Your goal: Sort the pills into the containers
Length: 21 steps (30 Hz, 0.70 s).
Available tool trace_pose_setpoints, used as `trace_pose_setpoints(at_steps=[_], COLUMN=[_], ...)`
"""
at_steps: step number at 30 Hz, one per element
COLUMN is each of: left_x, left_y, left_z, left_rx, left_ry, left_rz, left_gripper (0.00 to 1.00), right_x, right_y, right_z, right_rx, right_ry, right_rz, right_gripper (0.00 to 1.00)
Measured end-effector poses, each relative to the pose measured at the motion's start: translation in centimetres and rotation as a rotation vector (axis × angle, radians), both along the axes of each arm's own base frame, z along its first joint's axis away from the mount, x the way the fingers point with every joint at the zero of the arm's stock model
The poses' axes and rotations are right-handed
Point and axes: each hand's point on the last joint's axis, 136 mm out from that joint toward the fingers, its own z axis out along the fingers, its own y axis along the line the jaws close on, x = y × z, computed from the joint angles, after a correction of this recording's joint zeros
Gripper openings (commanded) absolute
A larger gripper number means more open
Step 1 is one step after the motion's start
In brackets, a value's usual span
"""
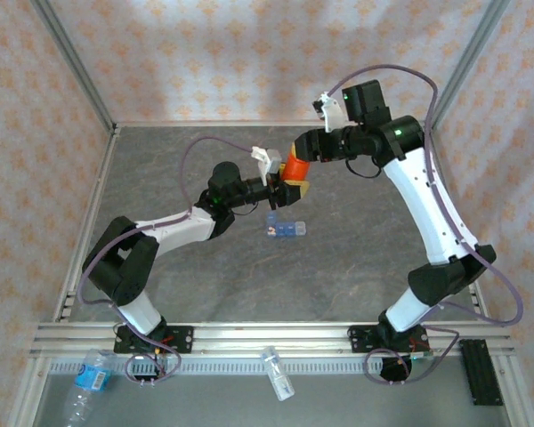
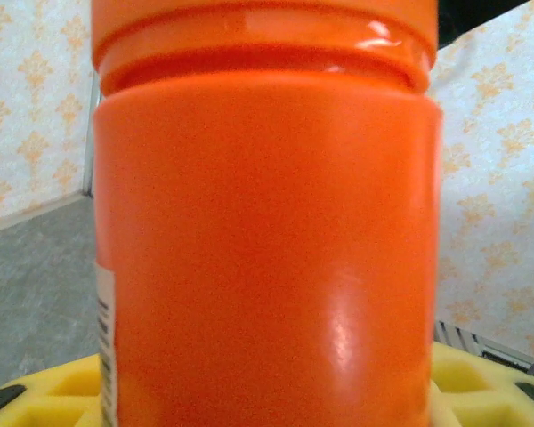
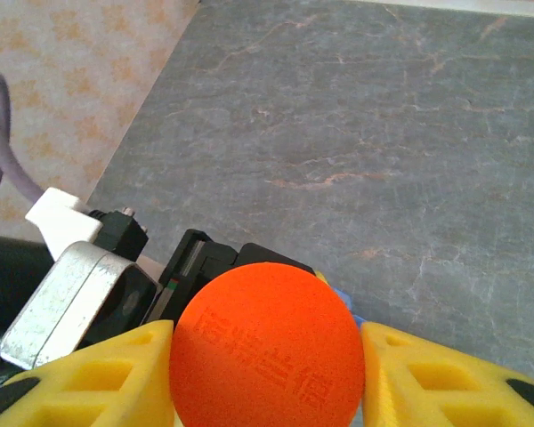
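Note:
The orange vial [image 1: 294, 167] hangs upright above the table, gripped from two sides. My left gripper [image 1: 291, 187] is shut on its body [image 2: 267, 249], with yellow fingers [image 2: 53, 391] showing at both lower corners. From above, my right gripper [image 1: 304, 147] is shut on the orange cap [image 3: 267, 347], a yellow pad [image 3: 98, 378] on each side. The blue pill-organizer strip [image 1: 285, 227] lies flat on the table just below and in front of the vial; a corner of it [image 3: 343, 298] peeks out behind the cap. Something small and orange sits in its left compartment.
A clear water bottle [image 1: 84, 378] lies at the bottom left outside the table rail, and a small clear bottle [image 1: 278, 372] lies on the front rail. Metal frame posts and patterned walls enclose the grey table [image 1: 365, 258].

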Motion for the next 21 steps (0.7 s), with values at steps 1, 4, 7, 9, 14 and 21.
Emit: trace_pose_setpoints(at_steps=[1,4,7,9,14,21], left_x=[0.1,0.8,1.5,2.0,2.9,3.5], left_y=[0.0,0.3,0.7,1.0,1.6,2.0], left_z=[-0.2,-0.9,-1.5,-2.0,-2.7,-2.5], left_rx=[0.006,0.033,0.061,0.085,0.131,0.139], left_ry=[0.002,0.003,-0.008,-0.019,-0.043,-0.064], left_rz=[0.008,0.052,0.104,0.144,0.225,0.276], left_gripper=[0.0,0.0,0.0,0.0,0.0,0.0], right_x=[0.2,0.7,1.3,1.6,2.3,3.0], right_y=[0.0,0.1,0.3,0.5,0.7,1.1], right_z=[-0.3,-1.0,-1.5,-1.9,-2.4,-2.0], right_rx=[0.006,0.017,0.024,0.027,0.043,0.046], right_ry=[0.006,0.009,-0.002,-0.008,-0.006,0.001], right_rz=[-0.023,-0.099,-0.183,-0.24,-0.35,-0.389], right_gripper=[0.48,0.48,0.48,0.48,0.48,0.61])
